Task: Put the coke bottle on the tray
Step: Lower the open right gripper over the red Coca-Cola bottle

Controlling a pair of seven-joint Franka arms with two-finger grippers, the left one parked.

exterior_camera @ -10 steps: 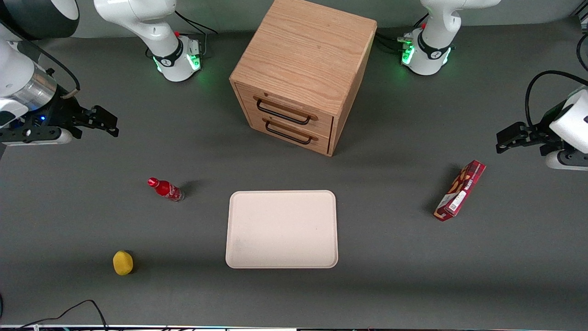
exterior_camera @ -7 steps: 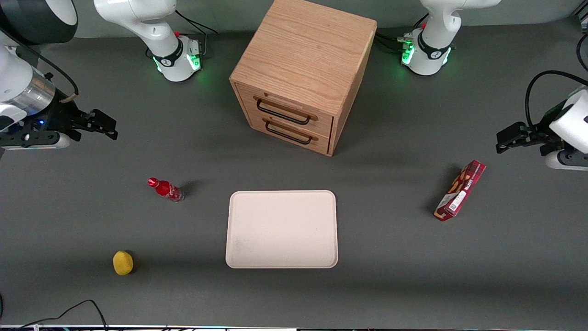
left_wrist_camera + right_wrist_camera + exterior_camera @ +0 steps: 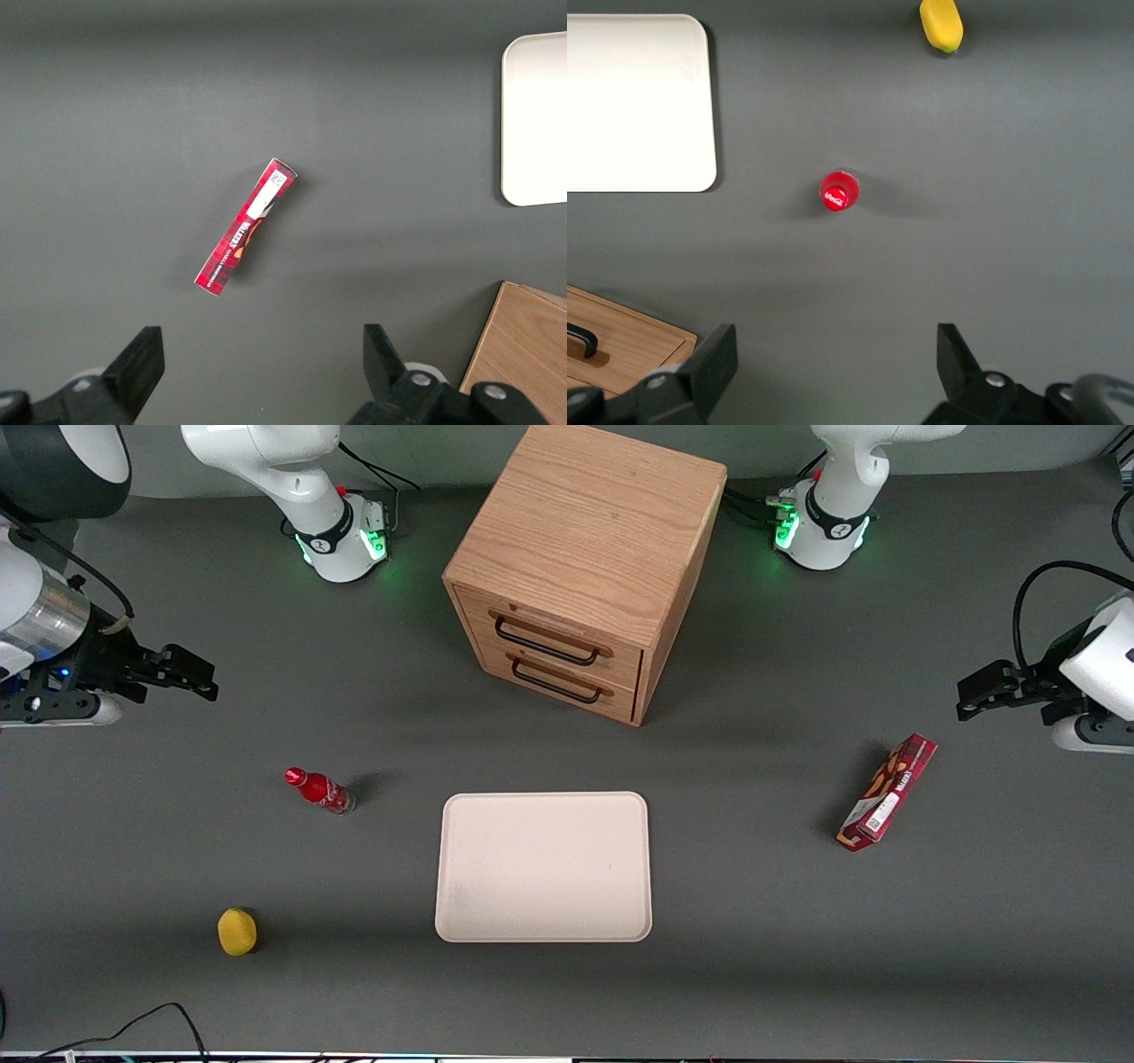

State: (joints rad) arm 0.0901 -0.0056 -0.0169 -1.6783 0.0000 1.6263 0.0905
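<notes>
The coke bottle (image 3: 319,789), small, red, with a red cap, stands upright on the grey table beside the tray, toward the working arm's end. The right wrist view shows its cap from above (image 3: 838,191). The cream-white tray (image 3: 543,866) lies flat in front of the drawer cabinet, and part of it shows in the right wrist view (image 3: 638,102). My right gripper (image 3: 188,671) hovers high, farther from the front camera than the bottle and well apart from it. Its black fingers (image 3: 716,359) stand wide open with nothing between them.
A wooden drawer cabinet (image 3: 580,567) with two black handles stands at the table's middle, farther back than the tray. A yellow lemon-like object (image 3: 236,931) lies nearer the front camera than the bottle. A long red snack box (image 3: 887,791) lies toward the parked arm's end.
My right gripper has drifted slightly nearer the front camera. The bottle and tray have not moved.
</notes>
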